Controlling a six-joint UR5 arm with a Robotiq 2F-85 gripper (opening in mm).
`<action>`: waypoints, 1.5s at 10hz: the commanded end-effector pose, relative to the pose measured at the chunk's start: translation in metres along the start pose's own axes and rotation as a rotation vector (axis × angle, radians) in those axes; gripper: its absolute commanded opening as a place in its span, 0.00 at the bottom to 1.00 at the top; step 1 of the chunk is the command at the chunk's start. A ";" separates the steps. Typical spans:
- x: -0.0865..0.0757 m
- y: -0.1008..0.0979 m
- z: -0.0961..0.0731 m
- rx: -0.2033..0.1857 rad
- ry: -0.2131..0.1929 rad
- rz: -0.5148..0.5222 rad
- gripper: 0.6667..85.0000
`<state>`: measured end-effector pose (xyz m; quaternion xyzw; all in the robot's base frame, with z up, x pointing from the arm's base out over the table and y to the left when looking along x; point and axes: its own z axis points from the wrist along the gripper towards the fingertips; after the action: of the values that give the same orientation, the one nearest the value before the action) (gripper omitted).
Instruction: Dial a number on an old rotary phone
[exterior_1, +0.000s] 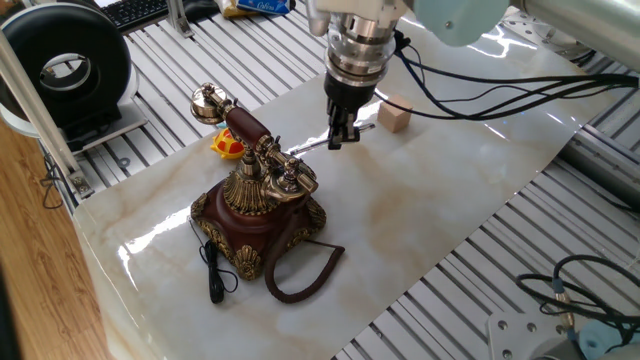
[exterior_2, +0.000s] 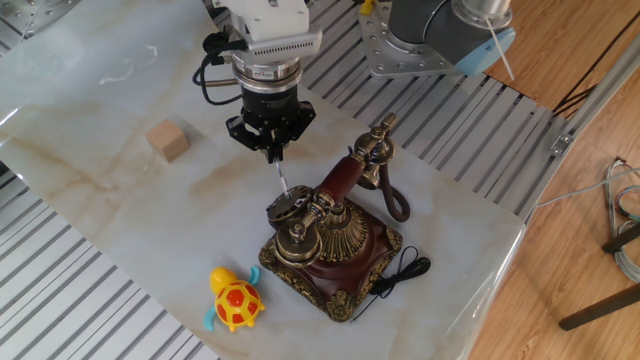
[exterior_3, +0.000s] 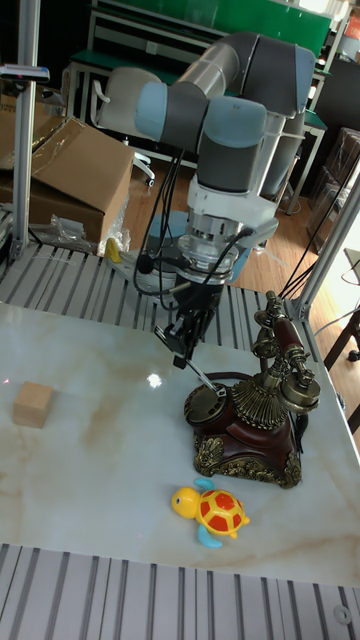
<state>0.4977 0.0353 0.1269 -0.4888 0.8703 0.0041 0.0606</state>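
Observation:
The old rotary phone (exterior_1: 262, 205) (exterior_2: 325, 240) (exterior_3: 255, 415) stands on the marble sheet, its red-and-brass handset (exterior_2: 345, 178) resting in the cradle and its brown coiled cord (exterior_1: 300, 275) looping off the base. My gripper (exterior_1: 340, 135) (exterior_2: 272, 150) (exterior_3: 185, 352) hangs just beside the dial, shut on a thin silver stylus (exterior_2: 281, 178) (exterior_3: 203, 380). The stylus slants down from the fingers and its tip reaches the dial (exterior_2: 287, 207) (exterior_3: 210, 403). Whether the tip sits in a finger hole is too small to tell.
A yellow toy turtle (exterior_2: 235, 300) (exterior_3: 212, 512) lies by the phone's base. A small wooden cube (exterior_2: 168, 140) (exterior_1: 396, 115) (exterior_3: 32, 404) rests farther off on the marble sheet (exterior_1: 420, 210). Slatted metal table surrounds the sheet; a black ring-shaped device (exterior_1: 70, 70) sits at one corner.

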 end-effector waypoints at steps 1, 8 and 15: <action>-0.005 0.002 -0.002 -0.002 0.000 -0.033 0.01; -0.011 0.006 0.004 -0.006 0.000 -0.049 0.01; -0.010 0.006 0.007 -0.004 0.003 -0.060 0.01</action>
<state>0.4980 0.0454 0.1205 -0.5159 0.8549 -0.0008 0.0546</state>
